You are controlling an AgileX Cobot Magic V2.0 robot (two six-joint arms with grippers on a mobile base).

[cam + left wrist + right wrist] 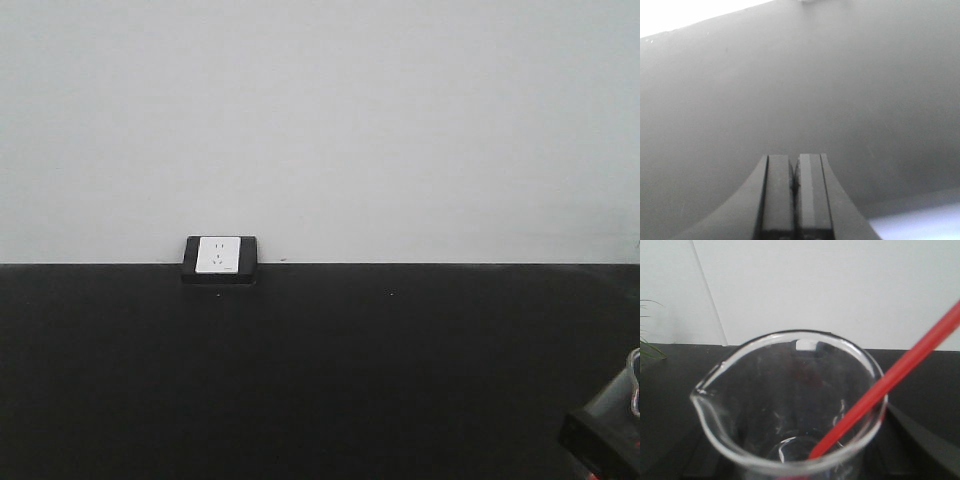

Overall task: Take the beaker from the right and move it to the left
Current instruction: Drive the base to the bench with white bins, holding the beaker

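In the right wrist view the small clear glass beaker (765, 405) with a pouring lip fills the frame, its lip to the left. A thin red rod (890, 380) leans out of it to the upper right. My right gripper (790, 450) has a finger on either side of the beaker; the grey right finger (925, 437) touches the glass wall. In the front view only part of this gripper (603, 432) shows at the bottom right corner. My left gripper (794, 167) is shut and empty over the dark tabletop (790, 90).
A white wall socket in a black frame (219, 256) sits at the back edge of the black table (320, 370), against the white wall. Green plant leaves (647, 347) show at the far left of the right wrist view.
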